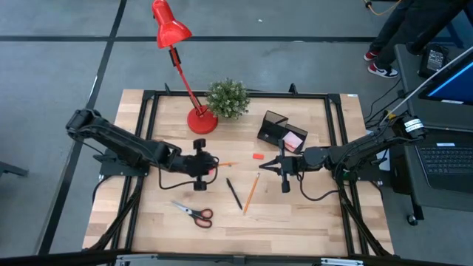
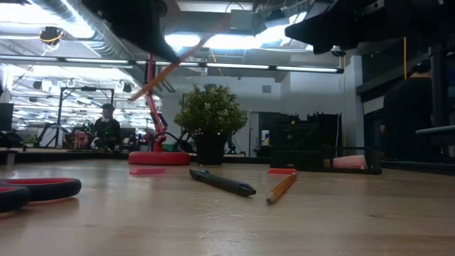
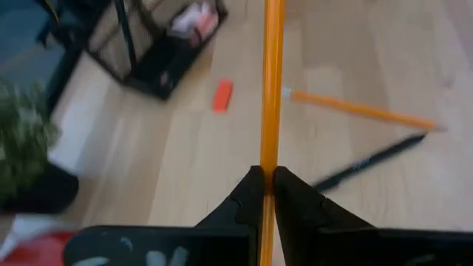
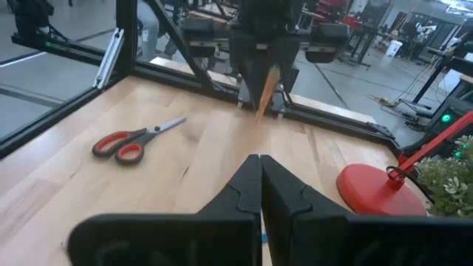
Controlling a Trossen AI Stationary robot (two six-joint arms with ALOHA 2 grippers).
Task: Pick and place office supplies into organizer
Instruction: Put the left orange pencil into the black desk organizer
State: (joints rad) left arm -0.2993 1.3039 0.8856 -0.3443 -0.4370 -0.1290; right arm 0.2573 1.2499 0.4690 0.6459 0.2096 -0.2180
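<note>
Wooden desk (image 1: 295, 222) carried the organizer (image 1: 279, 134) slightly right of centre. Your left hand (image 1: 213, 164) was clenched on an orange pencil (image 3: 270, 89), lifted off the desk; your right hand (image 1: 267, 168), clenched and empty, hovered between them. You needed to carry the pencil to that hand and pass it over.

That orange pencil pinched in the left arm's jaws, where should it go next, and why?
Probably a short carry to the right gripper. The left gripper is shut on a pencil and holds it off the table, while the organizer sits farther along, beyond the red eraser. The right gripper is shut and empty, so it needs to open first to take the pencil.
</note>
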